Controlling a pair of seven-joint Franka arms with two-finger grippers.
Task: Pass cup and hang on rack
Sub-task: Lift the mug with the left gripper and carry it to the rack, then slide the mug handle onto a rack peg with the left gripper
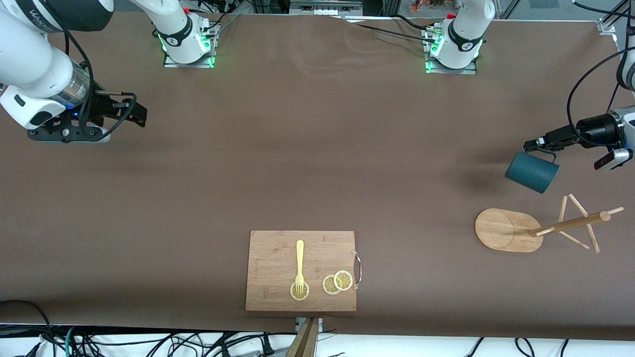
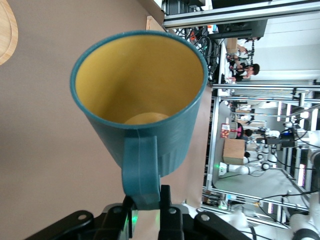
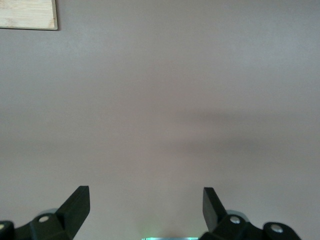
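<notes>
The dark teal ribbed cup (image 1: 532, 172) hangs tilted in the air at the left arm's end of the table, above bare table beside the rack. My left gripper (image 1: 535, 145) is shut on the cup's handle (image 2: 142, 175); in the left wrist view the cup (image 2: 145, 100) shows its yellowish-tan inside. The light wooden rack (image 1: 540, 228) stands on its oval base with its post and thin pegs, nearer to the front camera than the cup. My right gripper (image 1: 135, 113) is open and empty above bare table at the right arm's end; it also shows in the right wrist view (image 3: 146, 200).
A rectangular wooden cutting board (image 1: 278, 248) with a metal handle lies near the front edge, holding a yellow fork (image 1: 299, 265) and lemon slices (image 1: 338, 282). A corner of the board shows in the right wrist view (image 3: 27, 14). Brown cloth covers the table.
</notes>
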